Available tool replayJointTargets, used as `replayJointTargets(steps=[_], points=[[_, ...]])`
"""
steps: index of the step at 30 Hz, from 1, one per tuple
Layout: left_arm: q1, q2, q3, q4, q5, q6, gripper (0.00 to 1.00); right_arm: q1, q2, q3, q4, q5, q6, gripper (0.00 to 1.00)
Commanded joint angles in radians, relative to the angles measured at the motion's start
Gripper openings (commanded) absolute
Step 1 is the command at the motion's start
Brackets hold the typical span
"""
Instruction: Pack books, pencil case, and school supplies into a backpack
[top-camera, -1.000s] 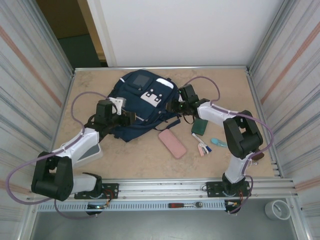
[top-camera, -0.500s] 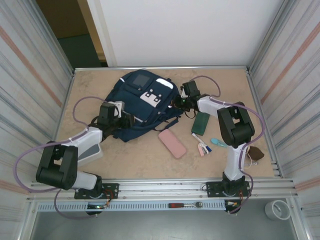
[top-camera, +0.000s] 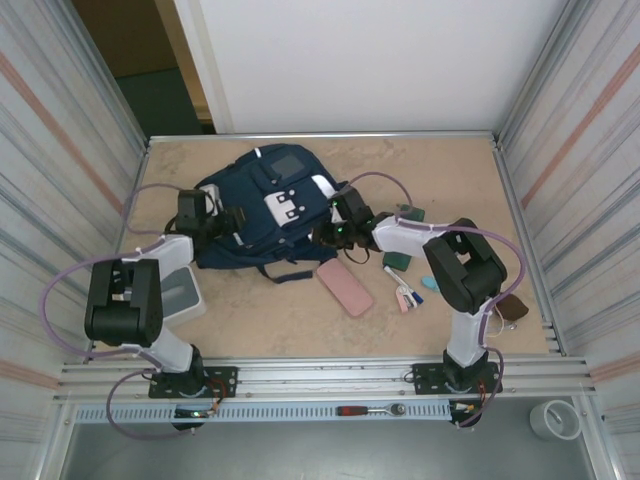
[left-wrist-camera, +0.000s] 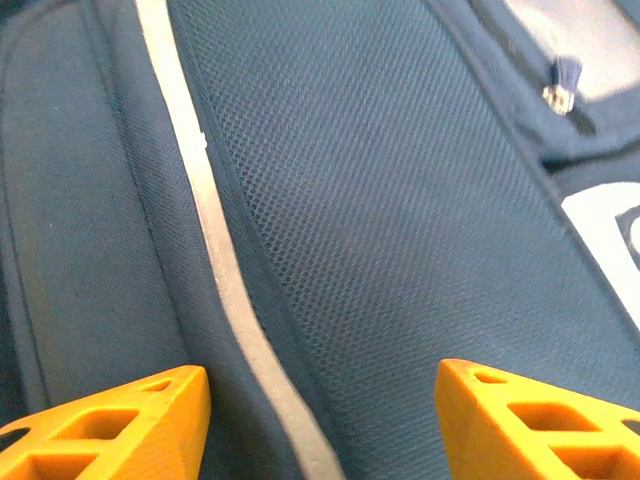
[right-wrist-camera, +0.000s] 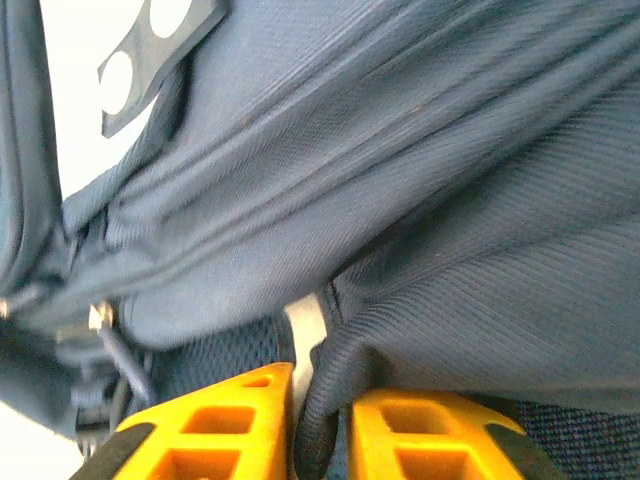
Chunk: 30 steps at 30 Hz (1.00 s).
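- Nearest the arm bases, a pink pencil case (top-camera: 344, 287) lies flat at about five o'clock of the table's middle, taking the far wall as twelve
- A white container (top-camera: 186, 296) sits at eight o'clock, close beside the left arm
- The school supplies (top-camera: 403, 293), white-and-pink pens with a light-blue piece (top-camera: 432, 284) just beside them, lie at four o'clock, near the pencil case but apart from it
- A dark booklet (top-camera: 397, 259) lies at three o'clock, partly hidden by the right forearm
- The right gripper (right-wrist-camera: 318, 400) has its orange fingers almost pressed together, pinching a fold of navy fabric at the four o'clock edge of the backpack (top-camera: 255, 190)
- The left gripper (left-wrist-camera: 322, 375) is spread wide at the backpack's nine o'clock side, with mesh fabric and a white stripe between its fingers; whether they touch the cloth I cannot tell
- The backpack lies flat at ten o'clock, white patches upward, between the two grippers
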Motion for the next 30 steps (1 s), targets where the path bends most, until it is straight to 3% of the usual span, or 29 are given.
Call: replayJointTargets(steps=[1, 7, 11, 13, 21, 26, 30], points=[[0.002, -0.076, 0.015, -0.050, -0.054, -0.005, 0.62, 0.053, -0.035, 0.055, -0.066, -0.025, -0.053, 0.28], [-0.082, -0.262, -0.035, -0.174, -0.191, 0.042, 0.66, 0.039, -0.144, 0.052, -0.184, 0.105, -0.157, 0.40], [-0.228, -0.365, -0.077, -0.213, -0.317, 0.052, 0.73, 0.021, -0.161, 0.058, -0.226, 0.172, -0.207, 0.44], [-0.294, -0.376, -0.082, -0.229, -0.355, 0.049, 0.75, 0.006, -0.133, 0.077, -0.220, 0.136, -0.207, 0.45], [-0.502, -0.183, 0.017, -0.319, -0.516, 0.036, 0.75, 0.000, 0.001, 0.113, -0.192, 0.111, -0.192, 0.39], [-0.550, -0.080, 0.069, -0.359, -0.555, 0.008, 0.73, -0.004, 0.007, 0.059, -0.173, 0.111, -0.180, 0.30], [-0.570, -0.024, 0.093, -0.370, -0.558, 0.004, 0.65, -0.006, -0.002, 0.017, -0.146, 0.116, -0.171, 0.30]])
